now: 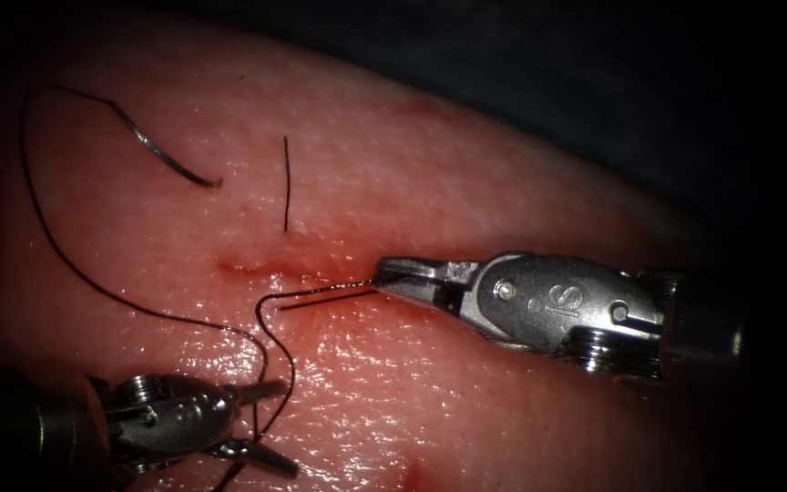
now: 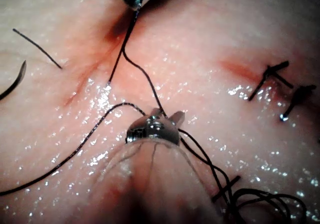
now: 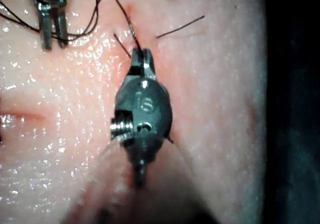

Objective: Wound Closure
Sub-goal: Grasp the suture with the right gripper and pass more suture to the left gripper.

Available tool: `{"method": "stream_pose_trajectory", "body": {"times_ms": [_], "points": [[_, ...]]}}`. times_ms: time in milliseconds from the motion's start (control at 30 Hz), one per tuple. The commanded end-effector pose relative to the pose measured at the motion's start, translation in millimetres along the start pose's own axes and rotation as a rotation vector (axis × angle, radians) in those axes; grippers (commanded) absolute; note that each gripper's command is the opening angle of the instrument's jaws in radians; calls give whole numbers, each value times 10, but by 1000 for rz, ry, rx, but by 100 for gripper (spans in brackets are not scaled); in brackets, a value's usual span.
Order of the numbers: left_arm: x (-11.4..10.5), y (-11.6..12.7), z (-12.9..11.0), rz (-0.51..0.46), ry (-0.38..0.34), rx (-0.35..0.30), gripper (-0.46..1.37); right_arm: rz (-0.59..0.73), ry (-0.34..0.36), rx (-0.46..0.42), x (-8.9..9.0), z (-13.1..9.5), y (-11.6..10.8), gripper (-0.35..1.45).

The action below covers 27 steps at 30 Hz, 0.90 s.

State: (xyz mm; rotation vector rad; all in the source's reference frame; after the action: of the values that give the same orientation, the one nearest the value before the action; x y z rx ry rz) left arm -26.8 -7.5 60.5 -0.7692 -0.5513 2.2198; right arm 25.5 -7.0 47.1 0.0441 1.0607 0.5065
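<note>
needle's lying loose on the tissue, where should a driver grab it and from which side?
Probably mid-curve on the needle, coming from above. It lies flat on the tissue left of the cut, free of both tools; the right tool grips thread, the left tool stands open.

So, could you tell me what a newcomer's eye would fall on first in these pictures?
Probably the right tool, its jaws shut on the thread right at the red cut in the tissue. Next, the curved needle lying free on the tissue to the upper left, held by neither tool. The left tool sits at lower left, jaws open around the thread, holding nothing.
</note>
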Motion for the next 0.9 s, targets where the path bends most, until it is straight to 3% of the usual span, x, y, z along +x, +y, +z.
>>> {"method": "stream_pose_trajectory", "body": {"times_ms": [33,267,467,567,667,800,900], "points": [[0,-2,-2,10,11,6,-35,0,0,-2,0,0,0,-35],[3,-20,-17,23,74,66,-35,-1,1,-2,-1,0,-1,-35],[0,-25,-29,18,117,76,-35,-1,1,-2,-1,-1,-2,-35],[0,-27,-47,5,152,58,-35,-2,1,-1,-1,-1,-1,-35],[1,-30,-79,6,188,51,-35,-3,4,2,-2,-1,-2,-35],[3,-31,-117,-2,216,45,-35,-6,6,4,-4,-1,-4,9],[11,-32,-150,-1,263,42,-35,-7,11,11,-5,0,-5,75]]}}
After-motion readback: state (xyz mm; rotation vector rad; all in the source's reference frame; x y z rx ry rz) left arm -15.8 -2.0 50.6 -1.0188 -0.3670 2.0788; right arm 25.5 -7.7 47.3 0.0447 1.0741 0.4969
